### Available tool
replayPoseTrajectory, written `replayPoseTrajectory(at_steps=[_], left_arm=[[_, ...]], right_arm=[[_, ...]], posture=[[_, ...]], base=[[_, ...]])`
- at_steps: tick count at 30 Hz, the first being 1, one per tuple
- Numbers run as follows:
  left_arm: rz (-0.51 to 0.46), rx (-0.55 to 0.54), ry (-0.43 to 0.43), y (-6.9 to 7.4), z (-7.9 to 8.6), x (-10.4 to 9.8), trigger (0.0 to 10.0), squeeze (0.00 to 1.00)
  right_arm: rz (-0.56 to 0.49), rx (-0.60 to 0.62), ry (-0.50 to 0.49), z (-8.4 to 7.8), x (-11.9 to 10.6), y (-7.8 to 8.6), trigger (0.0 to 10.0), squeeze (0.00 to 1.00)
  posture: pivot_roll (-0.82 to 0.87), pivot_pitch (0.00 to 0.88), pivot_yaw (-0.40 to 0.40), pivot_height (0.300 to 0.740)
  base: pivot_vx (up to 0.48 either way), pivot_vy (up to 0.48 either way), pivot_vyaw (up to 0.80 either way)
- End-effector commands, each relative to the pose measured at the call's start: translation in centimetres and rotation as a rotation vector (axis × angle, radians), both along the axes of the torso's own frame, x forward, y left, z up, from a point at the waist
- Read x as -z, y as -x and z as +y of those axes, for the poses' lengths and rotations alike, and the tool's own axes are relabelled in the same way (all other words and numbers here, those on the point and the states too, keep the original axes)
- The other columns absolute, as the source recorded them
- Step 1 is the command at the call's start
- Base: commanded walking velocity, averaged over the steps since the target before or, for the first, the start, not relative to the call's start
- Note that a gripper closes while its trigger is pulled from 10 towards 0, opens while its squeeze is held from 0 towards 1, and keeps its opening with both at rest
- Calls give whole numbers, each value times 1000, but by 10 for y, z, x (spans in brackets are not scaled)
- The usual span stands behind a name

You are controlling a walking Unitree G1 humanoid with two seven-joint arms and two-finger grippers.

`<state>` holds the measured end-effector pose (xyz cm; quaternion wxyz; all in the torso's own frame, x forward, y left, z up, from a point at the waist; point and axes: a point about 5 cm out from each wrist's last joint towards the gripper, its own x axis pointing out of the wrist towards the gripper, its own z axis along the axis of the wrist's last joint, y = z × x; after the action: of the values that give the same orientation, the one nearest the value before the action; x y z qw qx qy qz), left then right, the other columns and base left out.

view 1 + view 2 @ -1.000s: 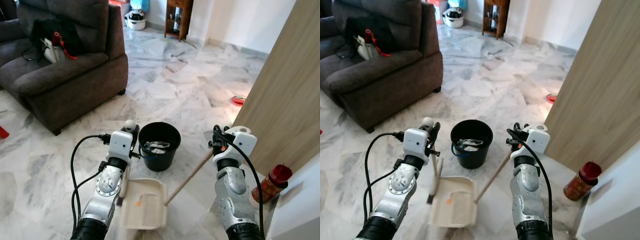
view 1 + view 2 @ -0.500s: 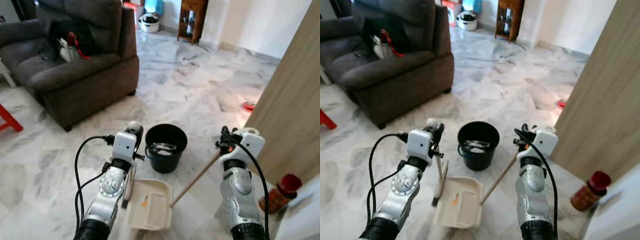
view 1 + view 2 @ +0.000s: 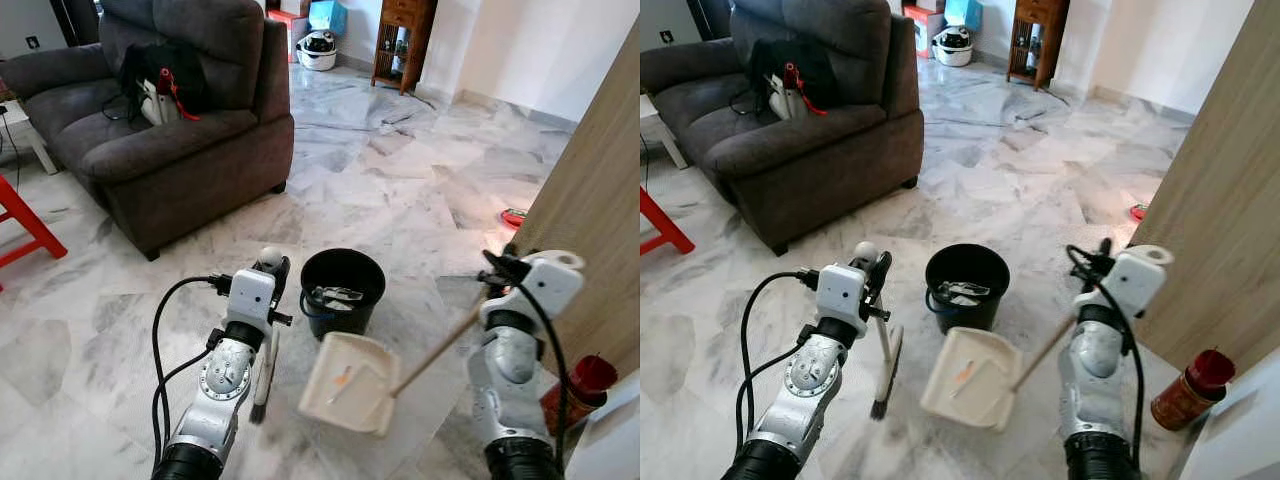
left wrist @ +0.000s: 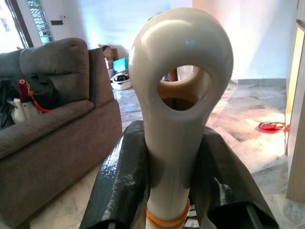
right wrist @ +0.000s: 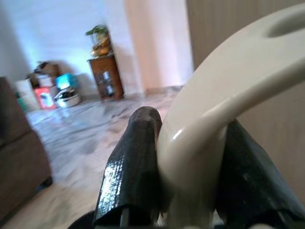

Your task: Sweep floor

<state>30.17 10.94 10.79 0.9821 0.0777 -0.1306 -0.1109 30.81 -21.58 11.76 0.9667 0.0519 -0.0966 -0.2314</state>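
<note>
Dustpan (image 3: 348, 382) now lifted, tilted binward.

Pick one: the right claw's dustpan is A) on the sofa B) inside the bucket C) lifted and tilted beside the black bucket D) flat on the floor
C: the dustpan, held by its long handle in the right claw, hangs tilted off the floor right next to the black bucket, bits of debris on its tray.

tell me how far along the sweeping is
Done: debris sits in the dustpan. In hand: right tool grips its handle, pan raised and tilted beside the black bucket; left tool holds the broom. Left: tipping the debris into the bucket.
</note>
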Motion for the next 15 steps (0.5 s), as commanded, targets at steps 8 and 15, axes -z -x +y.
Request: replayPoseTrajectory(at_steps=[8,15], left_arm=[[-81,32,-19,0,-4,-15,10000,0],[-82,36,-22,0,-6,-15,10000,0]], right_arm=[[-100,40,18,-15,-21,-3,10000,0],[-109,98,55,-31,-27,-1,10000,0]], posture=[[18,0,-17,740],[18,0,-17,740]], base=[[0,0,0],[0,0,0]])
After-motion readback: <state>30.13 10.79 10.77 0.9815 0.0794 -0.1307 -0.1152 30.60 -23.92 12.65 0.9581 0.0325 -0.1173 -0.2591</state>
